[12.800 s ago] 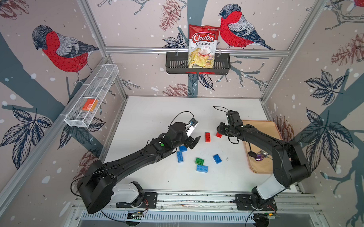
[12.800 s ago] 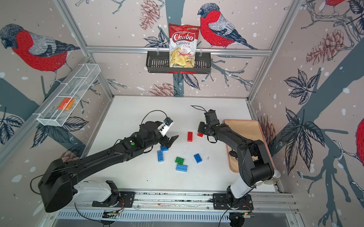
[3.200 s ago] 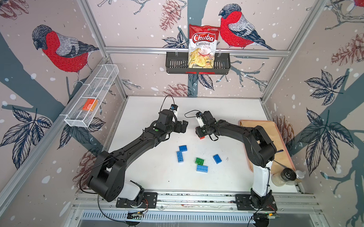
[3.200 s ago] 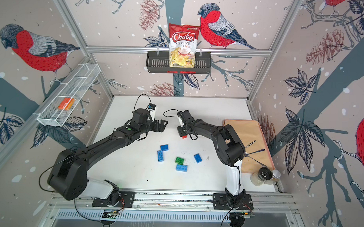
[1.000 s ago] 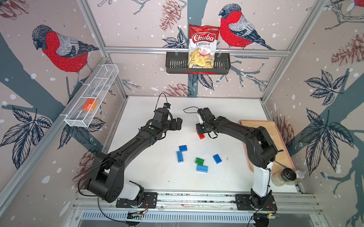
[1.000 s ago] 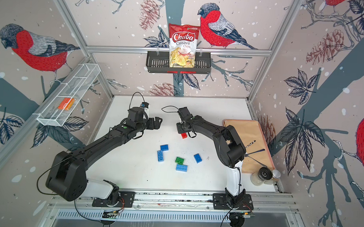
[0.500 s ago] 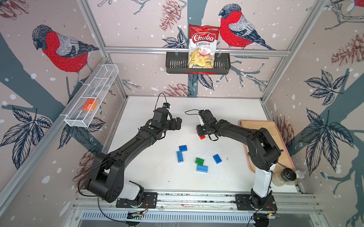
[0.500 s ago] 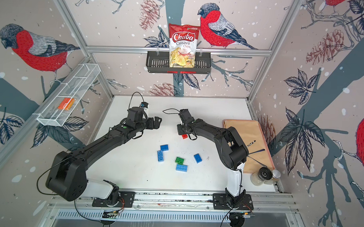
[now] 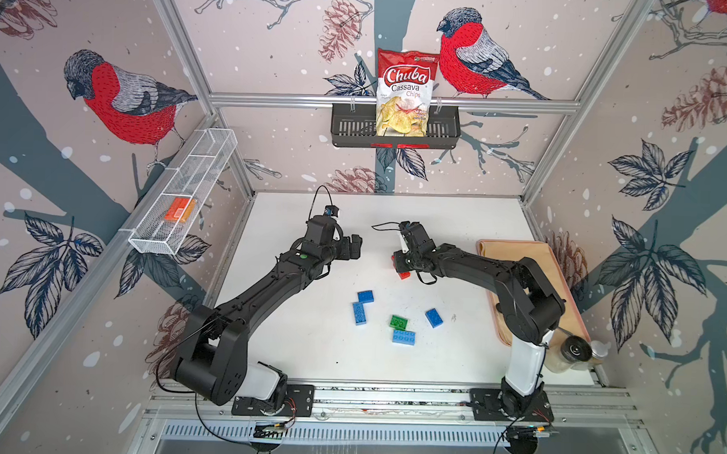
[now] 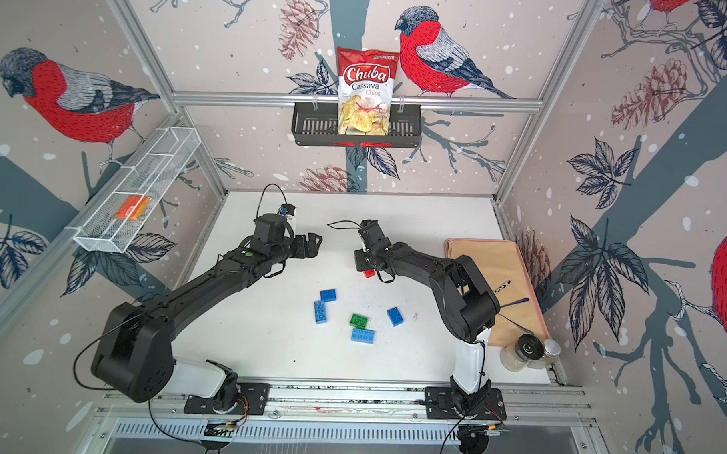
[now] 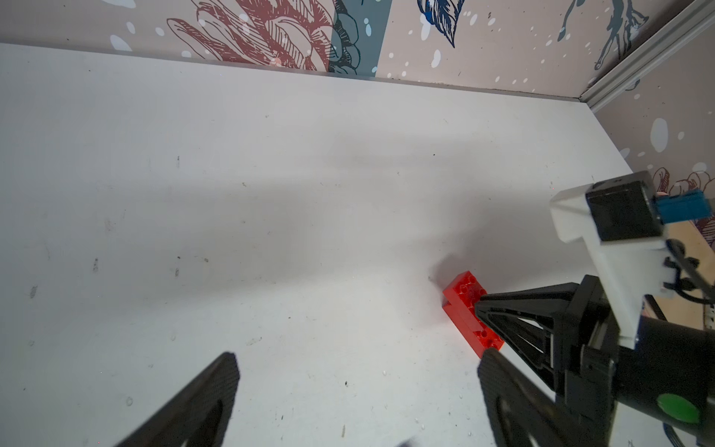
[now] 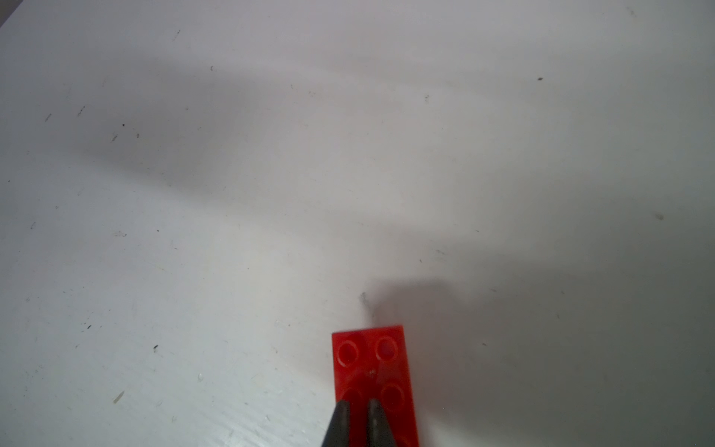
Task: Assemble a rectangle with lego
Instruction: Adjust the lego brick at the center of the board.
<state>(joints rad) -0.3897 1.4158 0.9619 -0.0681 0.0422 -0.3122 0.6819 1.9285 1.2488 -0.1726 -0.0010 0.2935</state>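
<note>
The red bricks [image 11: 470, 313] are the whole story right now. There are two of them on the table [image 9: 457, 223], out around the middle and a bit toward the back. From the left wrist view they look overlapped in a step, one partly on top of the other rather than flush. They're glossy, studs up, and smaller than the claw working on them.

The right claw [image 12: 358, 422] has its tips pinched together and planted on the top brick's studs. To me that looks like a push to seat the pair, not a grab. The left claw [image 11: 356, 387] is spread wide with nothing in it, hovering just beside the reds.

The blue bricks [image 9: 404, 337] and the green brick [image 9: 399, 321] lie loose nearer the front, well apart from the reds. So I'd say we're early, with only the first joint on the go.

Next I'd want the right claw to lift straight up so it doesn't drag the reds. Then either claw fetches a blue brick and squares it against the reds' long edge.
</note>
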